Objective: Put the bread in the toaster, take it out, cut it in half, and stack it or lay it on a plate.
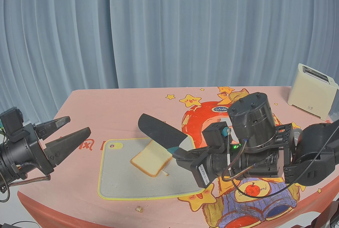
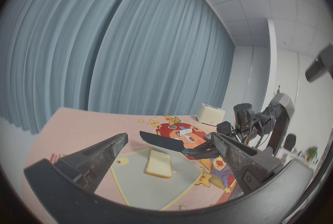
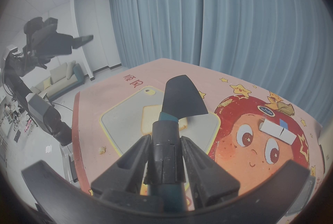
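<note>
Cutting looks the step in hand: right gripper (image 1: 182, 158), jaws clamped on a black-bladed, teal-handled knife (image 1: 160, 130), holds it over the pale square bread slice (image 1: 152, 160) mid grey yellow-rimmed cutting board (image 1: 120, 177). Left gripper (image 1: 78, 125) gapes empty by the pink table's (image 1: 106, 105) left edge. Next, likely: lower the blade squarely across the slice's centre.

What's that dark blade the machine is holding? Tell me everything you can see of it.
It is a knife with a broad, matte black blade that ends in a rounded tip. A teal collar joins the blade to a dark handle. The right hand is clamped shut on the handle. The knife is held roughly level, blade pointing toward the robot's left, over the far corner of the bread on the board. From the left wrist view it appears to hover just above the slice, not touching it.
</note>
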